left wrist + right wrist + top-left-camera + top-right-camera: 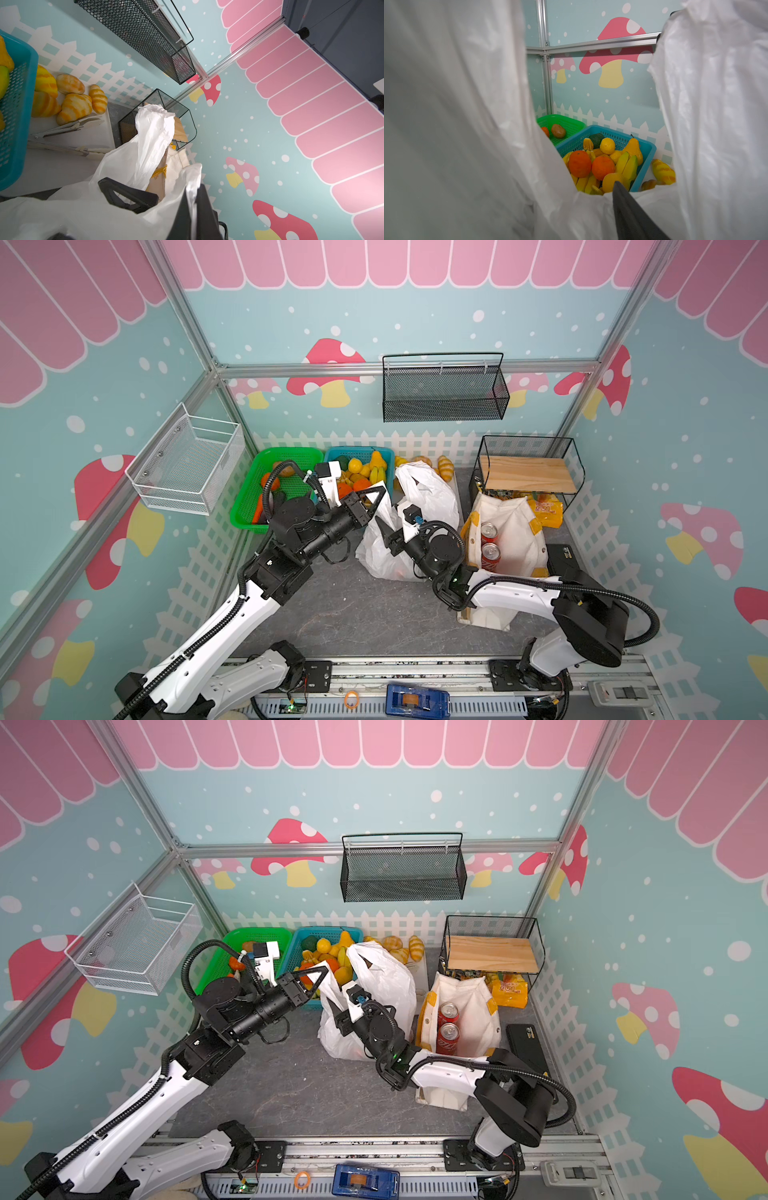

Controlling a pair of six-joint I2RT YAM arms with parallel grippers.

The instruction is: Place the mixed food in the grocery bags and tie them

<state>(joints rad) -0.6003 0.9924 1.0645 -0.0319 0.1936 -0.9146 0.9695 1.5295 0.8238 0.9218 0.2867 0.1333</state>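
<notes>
At the middle of the table, the thin plastic bag (pixel 432 497) stands slumped, with both arms at its mouth. The left gripper (pixel 376 497) is pinched shut on one handle strip and holds it up toward the blue basket (pixel 332 452). I judge this keeps the strip taut for tying. The right gripper (pixel 386 531) pokes in between the bag's two handles. The right wrist view shows only one finger (pixel 629 212) amid the film, but its jaws are apart.

Just beside that arm, the tote (pixel 515 531) stands open. It holds the soda cans (pixel 489 533) tops up, so they cannot roll.

- **Bags:** two.
- **Cans:** two.
- **Baskets:** two plastic ones, counting the green basket (pixel 241 510).
- **Croissants:** five croissants (pixel 74 108) in the left wrist view.

No tomato or onion shows anywhere.
</notes>
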